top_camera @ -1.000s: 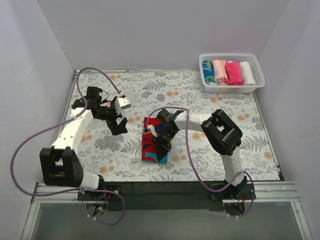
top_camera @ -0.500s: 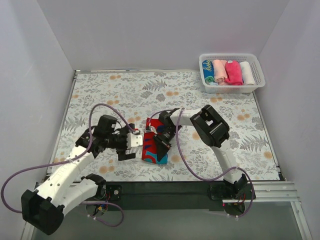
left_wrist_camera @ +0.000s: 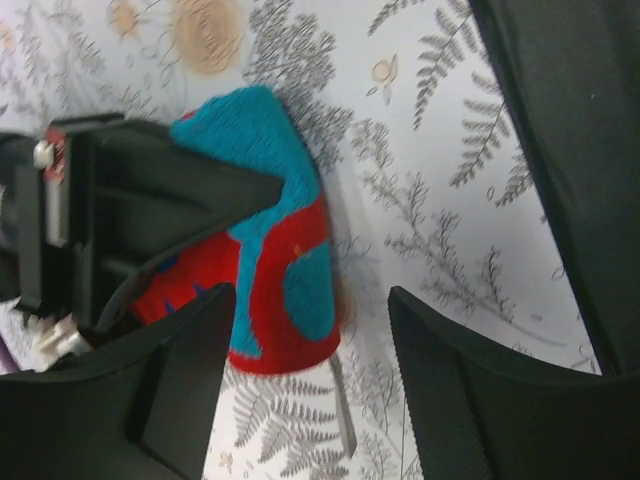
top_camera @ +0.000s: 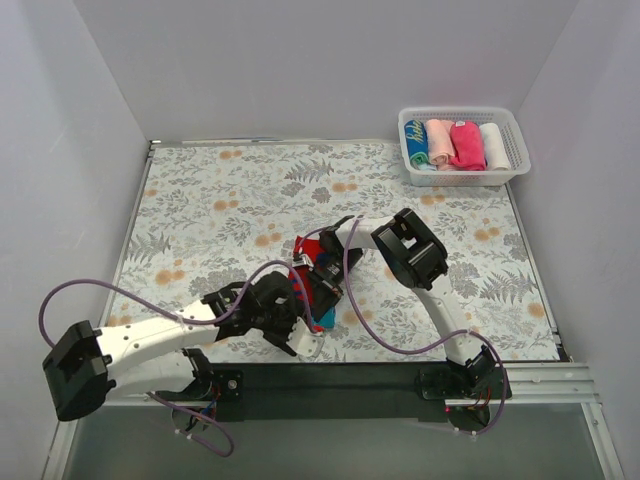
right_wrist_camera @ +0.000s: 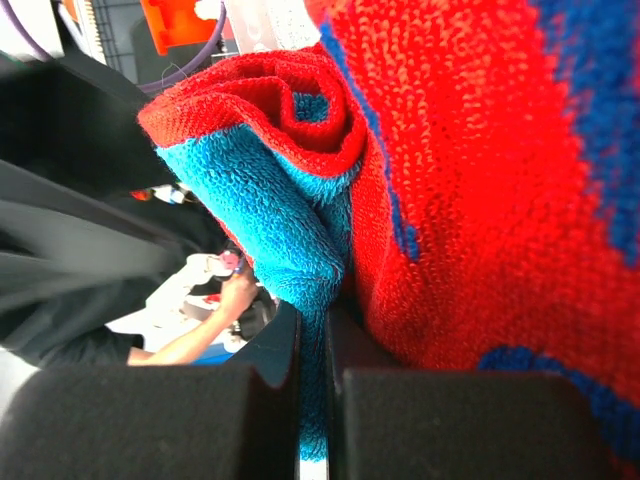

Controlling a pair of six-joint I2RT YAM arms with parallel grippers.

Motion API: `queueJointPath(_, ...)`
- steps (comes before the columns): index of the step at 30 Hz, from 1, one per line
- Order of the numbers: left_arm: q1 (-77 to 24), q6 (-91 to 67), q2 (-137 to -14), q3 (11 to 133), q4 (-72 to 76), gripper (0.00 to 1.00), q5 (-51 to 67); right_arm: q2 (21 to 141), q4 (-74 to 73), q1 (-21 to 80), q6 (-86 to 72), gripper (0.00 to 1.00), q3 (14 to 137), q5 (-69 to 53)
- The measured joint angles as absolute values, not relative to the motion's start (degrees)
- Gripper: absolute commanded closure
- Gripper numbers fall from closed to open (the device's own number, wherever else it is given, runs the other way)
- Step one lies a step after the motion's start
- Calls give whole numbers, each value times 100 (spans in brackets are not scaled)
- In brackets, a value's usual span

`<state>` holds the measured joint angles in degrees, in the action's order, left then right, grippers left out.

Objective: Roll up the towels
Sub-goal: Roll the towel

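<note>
A red towel with blue marks and a teal side lies partly rolled on the floral cloth near the table's front middle. My right gripper is shut on its teal edge, with the red roll just above the fingers. It shows as a black block in the left wrist view. My left gripper stands open at the towel's near end, with the left finger beside the cloth and the right finger clear of it. A hot-pink rolled towel lies in the basket.
A white slotted basket at the back right holds several rolled towels. The grey-and-orange floral table cloth covers the table. Both arms and purple cables crowd the front middle, and white walls close in the sides.
My left arm has swung from the table's left side down to the towel's near end, and its jaws have narrowed. The right gripper has kept its hold on the towel.
</note>
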<state>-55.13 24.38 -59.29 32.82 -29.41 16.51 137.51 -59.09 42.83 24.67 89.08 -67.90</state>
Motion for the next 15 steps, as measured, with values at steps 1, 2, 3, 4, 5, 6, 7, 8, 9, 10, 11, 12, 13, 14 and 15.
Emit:
queueJointPath(1, -5686, 2405, -6045, 3232, -2808, 45, 1564, 13782, -5968, 4276, 2469, 99, 8943, -6807)
queueJointPath(2, -5828, 2388, -6167, 3192, -2692, 46, 1479, 13812, -6023, 4274, 2475, 99, 8978, -6823)
queueJointPath(3, -5955, 2357, -6305, 3140, -2543, 48, 1382, 13834, -6060, 4268, 2482, 99, 8997, -6840)
queueJointPath(4, -6045, 2344, -6442, 3100, -2425, 48, 1284, 13845, -6088, 4259, 2495, 99, 9013, -6851)
queueJointPath(5, -6099, 2327, -6576, 3052, -2283, 48, 1188, 13856, -6119, 4248, 2515, 99, 9024, -6858)
queueJointPath(6, -6125, 2314, -6685, 2995, -2141, 49, 1087, 13861, -6139, 4244, 2534, 99, 9032, -6858)
queueJointPath(7, -6136, 2314, -6761, 2943, -2010, 50, 993, 13865, -6156, 4244, 2550, 99, 9037, -6860)
queueJointPath(8, -6147, 2314, -6818, 2895, -1876, 50, 928, 13869, -6160, 4244, 2552, 99, 9039, -6862)
queueJointPath(9, -6154, 2314, -6845, 2853, -1769, 51, 878, 13872, -6165, 4239, 2561, 99, 9039, -6862)
queueJointPath(10, -6165, 2314, -6864, 2818, -1682, 53, 821, 13872, -6165, 4239, 2567, 99, 9039, -6862)
queueJointPath(11, -6169, 2311, -6879, 2788, -1592, 55, 784, 13872, -6167, 4239, 2571, 99, 9039, -6862)
queueJointPath(12, -6169, 2311, -6899, 2764, -1507, 57, 746, 13872, -6169, 4239, 2574, 99, 9039, -6862)
queueJointPath(13, -6171, 2311, -6923, 2751, -1441, 61, 718, 13872, -6171, 4239, 2576, 99, 9039, -6862)
queueJointPath(14, -6173, 2311, -6945, 2742, -1382, 64, 690, 13872, -6173, 4239, 2580, 99, 9039, -6860)
queueJointPath(15, -6173, 2309, -6969, 2738, -1317, 65, 666, 13872, -6176, 4239, 2585, 99, 9039, -6860)
